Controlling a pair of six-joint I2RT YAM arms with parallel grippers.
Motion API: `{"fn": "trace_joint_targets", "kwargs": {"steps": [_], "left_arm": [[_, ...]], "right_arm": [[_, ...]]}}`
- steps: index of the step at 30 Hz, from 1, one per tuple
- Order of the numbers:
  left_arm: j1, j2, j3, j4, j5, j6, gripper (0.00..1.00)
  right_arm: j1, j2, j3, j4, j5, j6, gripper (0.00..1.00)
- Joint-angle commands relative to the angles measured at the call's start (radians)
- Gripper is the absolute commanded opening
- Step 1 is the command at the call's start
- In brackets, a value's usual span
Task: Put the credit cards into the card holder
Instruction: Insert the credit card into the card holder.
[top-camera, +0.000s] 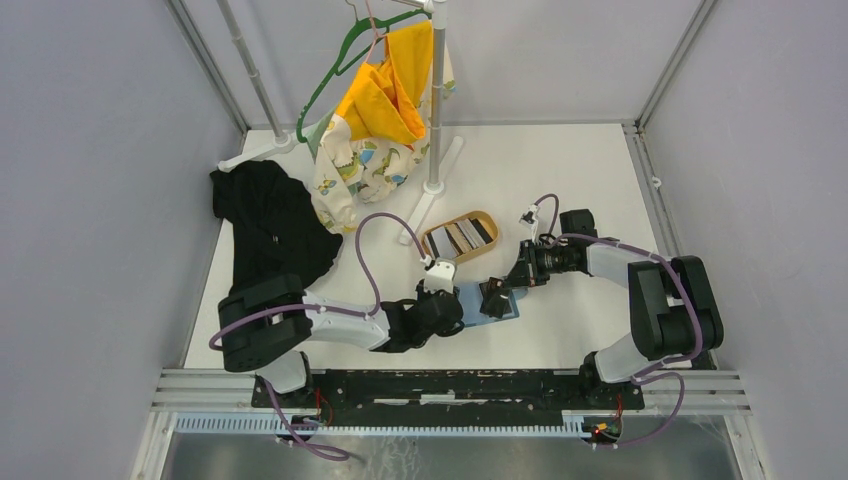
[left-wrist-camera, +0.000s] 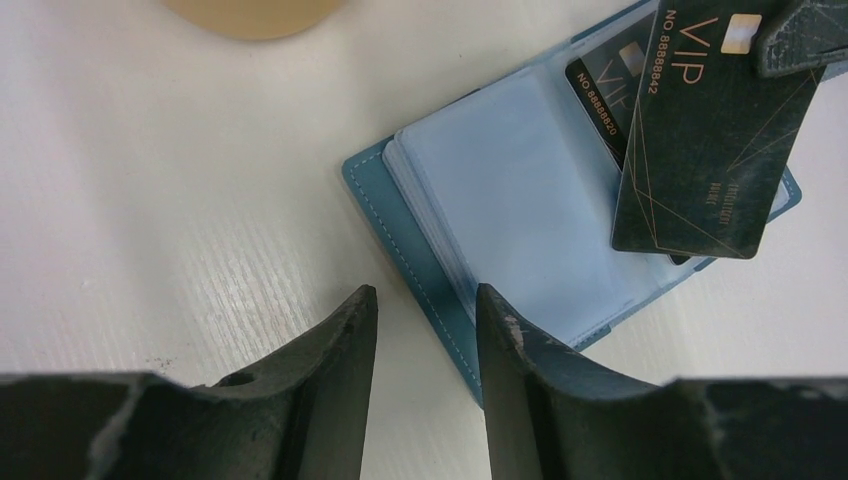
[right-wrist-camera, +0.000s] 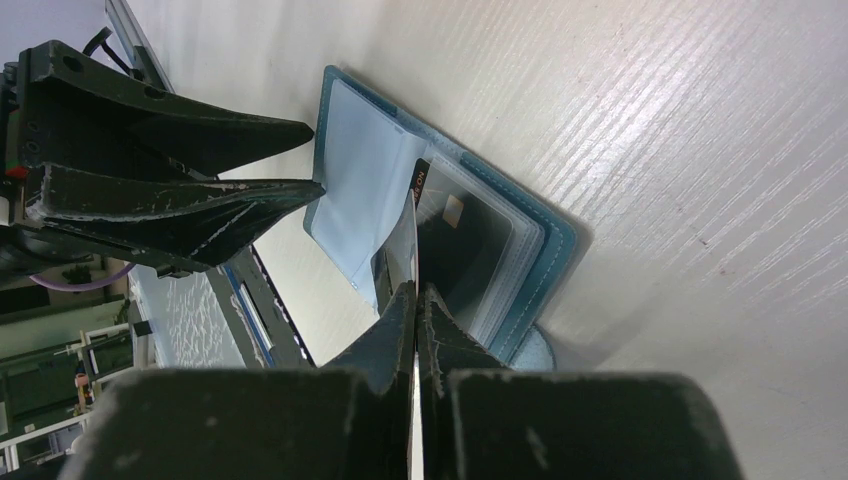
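The teal card holder (left-wrist-camera: 400, 215) lies open on the white table, pale blue sleeves up, with one black card (left-wrist-camera: 600, 85) tucked in a pocket. My right gripper (right-wrist-camera: 416, 290) is shut on a black VIP credit card (left-wrist-camera: 700, 150), which it holds slanted over the holder's right half. From the right wrist the held card (right-wrist-camera: 414, 215) shows edge-on. My left gripper (left-wrist-camera: 425, 300) is open at the holder's near left edge, with one finger (left-wrist-camera: 515, 350) over the teal cover and nothing clamped. More striped credit cards (top-camera: 462, 236) lie in the oval wooden tray (top-camera: 432, 240).
A black garment (top-camera: 270, 225) is heaped at the left. A clothes rack pole (top-camera: 436, 100) stands at the back with a yellow and patterned garment (top-camera: 380, 110) and a green hanger (top-camera: 330, 80). The tray's rim (left-wrist-camera: 250, 18) sits just beyond the holder.
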Motion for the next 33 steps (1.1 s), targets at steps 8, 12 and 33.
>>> {"fn": "trace_joint_targets", "kwargs": {"steps": [8,12,33], "left_arm": [[0.022,0.036,0.027,-0.007,0.006,-0.025,0.42],[0.022,0.045,0.03,0.002,0.02,-0.022,0.41],[0.026,0.049,0.027,0.011,0.039,-0.014,0.37]], "right_arm": [[0.0,0.011,0.003,0.062,0.014,0.027,0.0],[0.002,0.016,-0.007,0.083,0.023,0.043,0.0],[-0.002,-0.045,0.004,0.093,0.095,0.019,0.0]]}}
